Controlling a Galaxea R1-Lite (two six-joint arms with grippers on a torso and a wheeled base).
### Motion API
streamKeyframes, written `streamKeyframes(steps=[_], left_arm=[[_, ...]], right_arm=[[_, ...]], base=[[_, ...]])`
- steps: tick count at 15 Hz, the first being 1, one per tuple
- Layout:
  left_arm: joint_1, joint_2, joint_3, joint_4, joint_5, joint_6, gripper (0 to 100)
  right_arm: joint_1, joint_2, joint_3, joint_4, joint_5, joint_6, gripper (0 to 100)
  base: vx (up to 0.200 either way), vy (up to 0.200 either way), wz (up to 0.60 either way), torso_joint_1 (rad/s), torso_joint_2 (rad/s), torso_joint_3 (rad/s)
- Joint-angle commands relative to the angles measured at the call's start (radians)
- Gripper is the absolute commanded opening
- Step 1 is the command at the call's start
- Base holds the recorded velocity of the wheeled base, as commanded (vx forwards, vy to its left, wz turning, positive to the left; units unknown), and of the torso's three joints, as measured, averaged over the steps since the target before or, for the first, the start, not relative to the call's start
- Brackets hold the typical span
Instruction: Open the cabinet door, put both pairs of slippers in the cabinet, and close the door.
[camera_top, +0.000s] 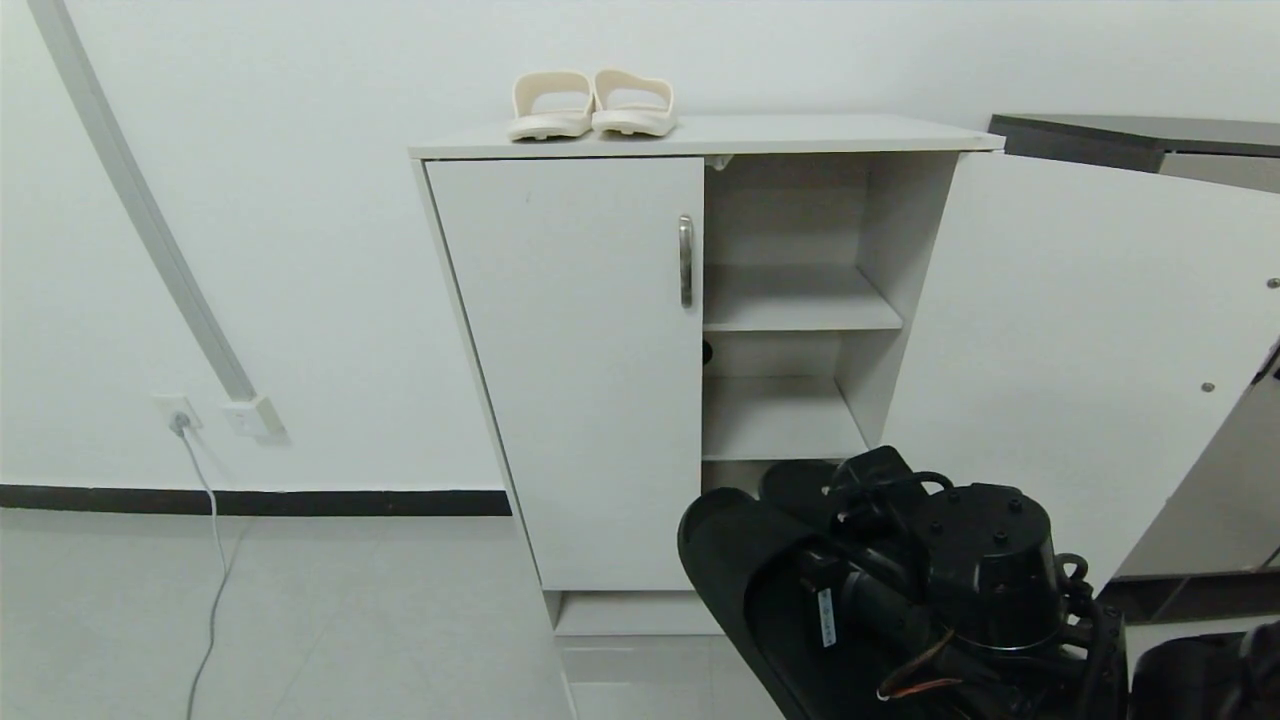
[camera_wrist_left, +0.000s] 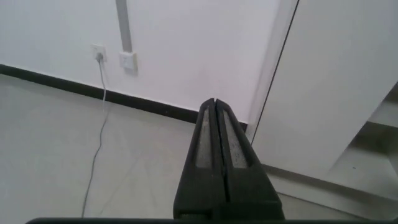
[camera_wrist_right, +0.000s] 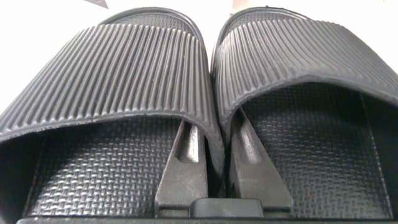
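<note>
The pair of black slippers (camera_wrist_right: 124, 93) sits closest to the lens in the right wrist view, side by side. The right hand (camera_wrist_right: 216, 143) has one finger pushed into each shoe and is clamped on the two inner side walls pressed together. In the head view the same pair (camera_top: 740, 560) hangs low on the right arm, in front of the lowest opening of the cabinet (camera_top: 700, 135), beneath the lower shelf (camera_top: 775, 420). Whether the toes have crossed the threshold I cannot tell. The right door (camera_top: 1060, 330) stands wide open and the left door (camera_top: 570, 370) is shut. The cream slippers (camera_top: 592, 105) rest on the cabinet top near its front edge, not yet stowed. The left hand (camera_wrist_left: 215, 107) is held back from the cabinet, out of the head view, its fingers pressed together on nothing. The chief hazard, as I judge it, is the grip. Only a pinch on soft walls carries both shoes, so a knock against the shelf edge or the edge of the shut door could twist one loose and drop it to the floor (camera_top: 300, 620). The arm is also close beside the open door, and a sideways brush might swing that door onto it. Releasing too near the front could leave heels overhanging and block the door from closing.
</note>
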Motion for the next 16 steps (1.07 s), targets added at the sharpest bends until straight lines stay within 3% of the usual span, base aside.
streamKeyframes(steps=[1, 2, 4, 7, 9, 12, 16], left_arm=[[-0.016, -0.099, 0.050, 0.011, -0.006, 0.004, 0], [-0.029, -0.131, 0.082, 0.014, -0.020, 0.030, 0], [-0.033, -0.134, 0.094, -0.004, -0.081, 0.027, 0], [-0.033, -0.134, 0.103, 0.013, -0.289, 0.042, 0], [-0.033, -0.134, 0.103, 0.014, -0.304, 0.077, 0], [-0.033, -0.134, 0.103, 0.014, -0.304, 0.061, 0], [-0.033, -0.134, 0.103, 0.014, -0.304, 0.059, 0]], right_arm=[[0.009, -0.002, 0.006, -0.001, 0.000, 0.000, 0], [0.012, -0.001, 0.008, -0.001, 0.000, 0.000, 0], [0.015, 0.001, 0.009, -0.001, 0.000, 0.000, 0], [0.021, 0.002, 0.009, -0.001, 0.000, 0.000, 0], [0.027, 0.001, 0.009, -0.001, -0.001, -0.001, 0], [0.035, 0.018, -0.010, -0.001, -0.004, -0.001, 0], [0.055, 0.113, -0.178, 0.008, -0.219, 0.043, 0]], base=[[0.000, 0.000, 0.00, 0.000, 0.00, 0.000], [0.000, 0.000, 0.00, 0.000, 0.00, 0.000], [0.000, 0.000, 0.00, 0.000, 0.00, 0.000], [0.000, 0.000, 0.00, 0.000, 0.00, 0.000], [0.000, 0.000, 0.00, 0.000, 0.00, 0.000], [0.000, 0.000, 0.00, 0.000, 0.00, 0.000], [0.000, 0.000, 0.00, 0.000, 0.00, 0.000]])
